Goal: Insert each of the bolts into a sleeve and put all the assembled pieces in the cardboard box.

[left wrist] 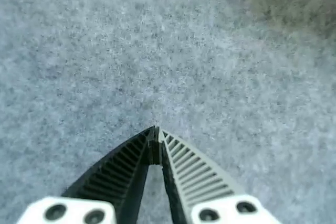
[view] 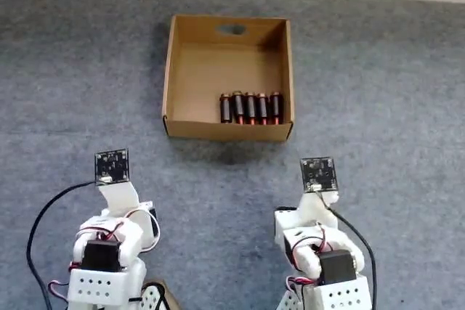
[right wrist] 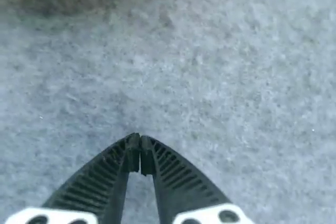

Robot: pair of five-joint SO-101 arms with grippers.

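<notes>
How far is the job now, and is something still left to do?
Done: five assembled pieces lie side by side in the cardboard box. In hand: nothing; the left gripper and right gripper are shut, holding nothing, over the grey mat. Left: apparently nothing; the job looks finished.

Open brown cardboard box (view: 196,78) standing flat on the grey mat (view: 73,70), oval hand hole in its far wall, five assembled pieces (view: 251,107) lying inside, dark with copper-coloured parts, side by side in one row, against the near wall, toward the right corner
</notes>
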